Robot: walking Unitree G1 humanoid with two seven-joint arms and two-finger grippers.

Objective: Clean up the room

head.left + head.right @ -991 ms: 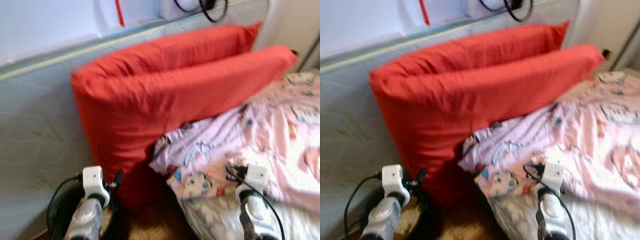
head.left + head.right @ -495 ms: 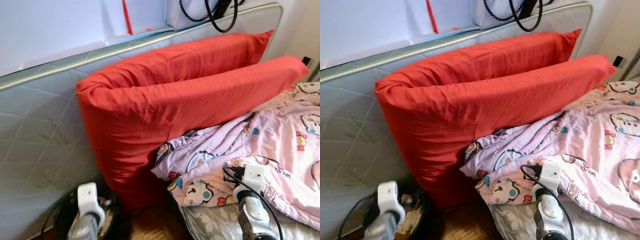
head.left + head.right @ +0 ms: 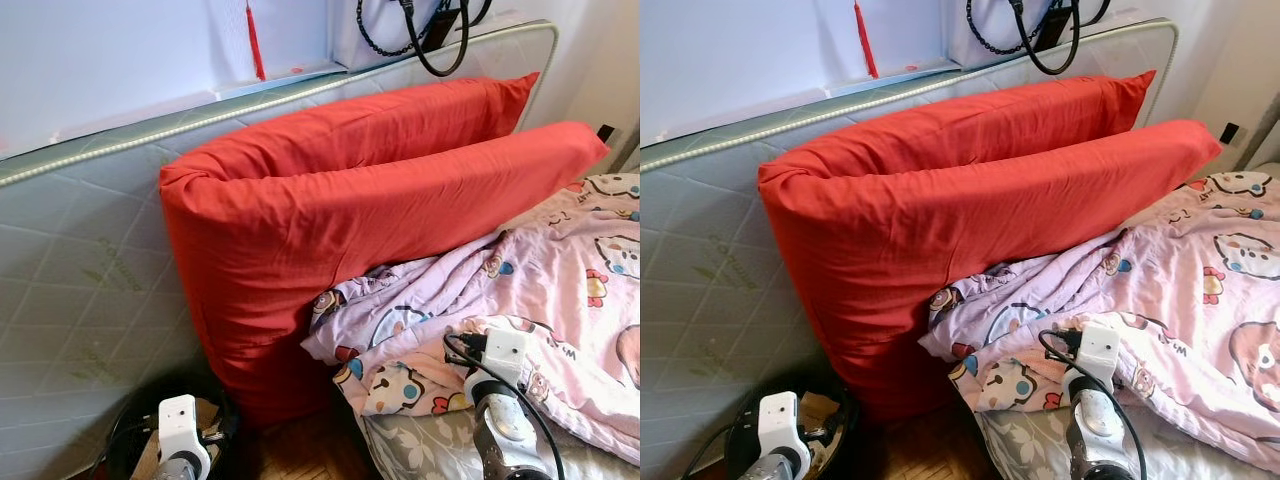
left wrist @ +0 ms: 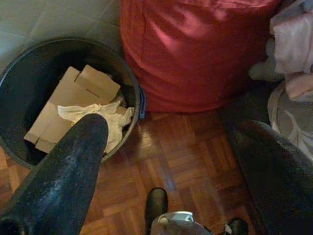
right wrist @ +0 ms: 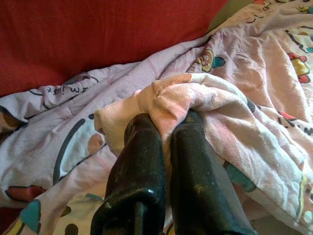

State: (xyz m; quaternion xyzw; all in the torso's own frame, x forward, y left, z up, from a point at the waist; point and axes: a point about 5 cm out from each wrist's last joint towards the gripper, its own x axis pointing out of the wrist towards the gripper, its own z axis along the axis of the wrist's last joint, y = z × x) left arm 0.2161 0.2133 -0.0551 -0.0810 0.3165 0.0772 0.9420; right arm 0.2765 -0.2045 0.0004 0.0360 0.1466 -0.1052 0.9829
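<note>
One big folded red cushion leans against an upright mattress (image 3: 80,270) at the head of the bed. A pink cartoon-print blanket (image 3: 560,270) lies rumpled on the bed. My right gripper (image 5: 166,122) is shut on a bunched fold of pink cloth (image 5: 195,93) at the blanket's near edge. My left gripper (image 4: 168,127) hangs open above the wooden floor (image 4: 186,156), beside a black bin (image 4: 139,98). The bin holds flattened cardboard (image 4: 63,107) and a crumpled white tissue (image 4: 115,120).
The bin (image 3: 845,405) stands on the floor between the mattress and the red cushion's lower corner. Black cables (image 3: 430,40) and a red tassel (image 3: 252,40) hang on the wall above the mattress. The bed's grey flowered sheet (image 3: 420,450) shows under the blanket.
The picture has sharpened and the scene shifted slightly as the camera moved. My left wrist has moved sideways, toward the bin. My right gripper has risen a little over the blanket.
</note>
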